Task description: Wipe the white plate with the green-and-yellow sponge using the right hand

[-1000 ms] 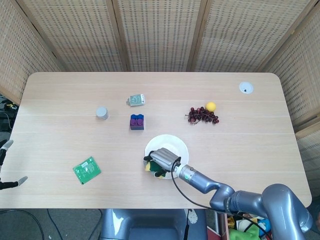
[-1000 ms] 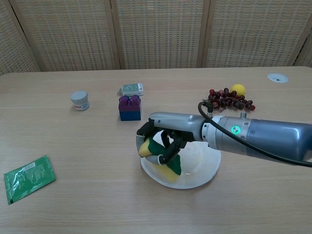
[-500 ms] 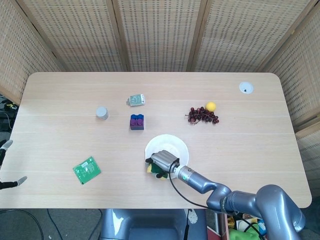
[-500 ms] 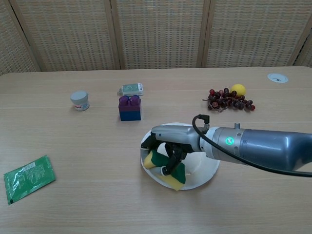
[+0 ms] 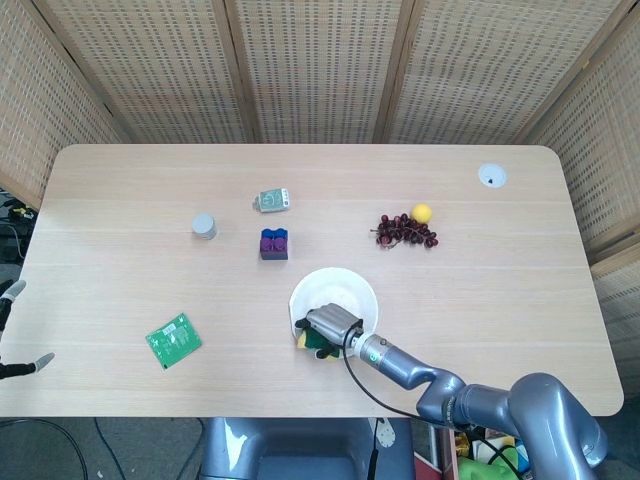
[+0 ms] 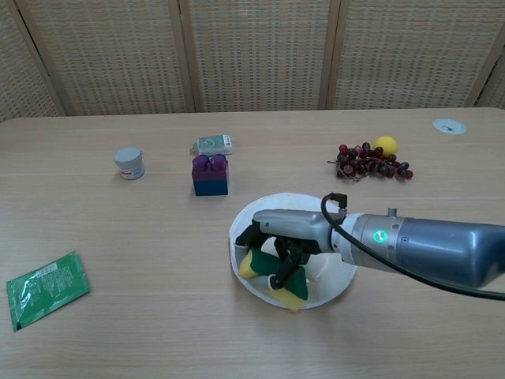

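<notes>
Sponge [image 6: 272, 275] sits gripped in the right robot hand [image 6: 280, 237] on the plate [image 6: 335, 272], while the left robot hand [image 5: 12, 330], at frame edge, seems spread.

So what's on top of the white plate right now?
The right hand presses the green-and-yellow sponge onto the white plate. The plate surface under them is hidden.

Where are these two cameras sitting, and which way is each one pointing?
Head view: high up, looking steeply down on the whole table; shows the right hand on its arm and the left hand at the left edge.
Chest view: lower, at the table's near edge, facing across it toward the woven screens; only the right hand shows.
Both views share the right hand holding the sponge on the white plate, the grapes and the toy block.
</notes>
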{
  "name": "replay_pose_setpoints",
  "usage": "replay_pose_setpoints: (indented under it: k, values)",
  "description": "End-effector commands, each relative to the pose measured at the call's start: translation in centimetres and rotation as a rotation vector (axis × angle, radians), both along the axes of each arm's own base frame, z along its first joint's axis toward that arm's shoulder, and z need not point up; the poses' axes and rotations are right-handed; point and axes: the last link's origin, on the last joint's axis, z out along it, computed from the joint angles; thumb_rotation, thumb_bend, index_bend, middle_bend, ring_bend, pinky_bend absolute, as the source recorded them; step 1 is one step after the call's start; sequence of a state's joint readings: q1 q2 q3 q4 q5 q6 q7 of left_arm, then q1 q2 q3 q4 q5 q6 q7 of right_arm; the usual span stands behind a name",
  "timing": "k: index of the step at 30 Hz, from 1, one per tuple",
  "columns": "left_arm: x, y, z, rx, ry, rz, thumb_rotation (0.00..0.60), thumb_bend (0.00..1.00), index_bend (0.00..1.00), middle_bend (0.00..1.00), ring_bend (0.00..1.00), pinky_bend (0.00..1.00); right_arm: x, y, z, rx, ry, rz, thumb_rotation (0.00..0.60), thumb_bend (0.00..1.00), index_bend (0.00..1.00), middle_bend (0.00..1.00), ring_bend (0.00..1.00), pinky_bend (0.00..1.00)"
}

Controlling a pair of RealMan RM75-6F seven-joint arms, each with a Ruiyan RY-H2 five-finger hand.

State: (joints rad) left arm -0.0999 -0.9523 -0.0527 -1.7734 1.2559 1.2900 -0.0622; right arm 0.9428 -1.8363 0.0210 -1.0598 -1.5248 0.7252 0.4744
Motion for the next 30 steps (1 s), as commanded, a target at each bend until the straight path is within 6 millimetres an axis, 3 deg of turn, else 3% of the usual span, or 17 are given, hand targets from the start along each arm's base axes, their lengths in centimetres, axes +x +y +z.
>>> replay_pose_setpoints:
  k: [1,5,11,17,19,24,30]
  values:
    - [0.1,0.0,0.0,0.000,-0.001,-0.003,0.600,0.00,0.00,0.00,0.00,0.00,0.3,-0.3,1.0,-0.019,-0.037,-0.003,0.600,0.45,0.50,0.53,0.33,0.62]
    - [0.2,-0.2,0.1,-0.001,-0.011,-0.010,0.600,0.00,0.00,0.00,0.00,0.00,1.1,-1.4,4.0,-0.082,-0.095,0.001,0.600,0.45,0.50,0.53,0.33,0.62]
    - [0.3,-0.4,0.3,0.000,-0.021,-0.018,0.600,0.00,0.00,0.00,0.00,0.00,0.2,-2.0,7.5,-0.163,-0.099,-0.007,0.600,0.45,0.50,0.53,0.33,0.63]
    - [0.5,-0.6,0.4,-0.005,-0.029,-0.032,0.600,0.00,0.00,0.00,0.00,0.00,-3.0,-2.6,11.9,-0.337,-0.003,-0.007,0.600,0.45,0.50,0.53,0.33,0.63]
    - [0.7,-0.8,0.3,-0.009,-0.027,-0.042,0.600,0.00,0.00,0.00,0.00,0.00,-5.6,-3.1,13.7,-0.425,0.094,-0.023,0.600,0.45,0.50,0.53,0.33,0.63]
    - [0.8,-0.9,0.3,-0.009,-0.021,-0.049,0.600,0.00,0.00,0.00,0.00,0.00,-8.5,-3.2,14.3,-0.478,0.211,-0.058,0.600,0.45,0.50,0.53,0.33,0.63]
    - [0.8,-1.1,0.2,-0.005,-0.016,-0.052,0.600,0.00,0.00,0.00,0.00,0.00,-10.4,-2.9,13.6,-0.494,0.280,-0.071,0.600,0.45,0.50,0.53,0.33,0.63]
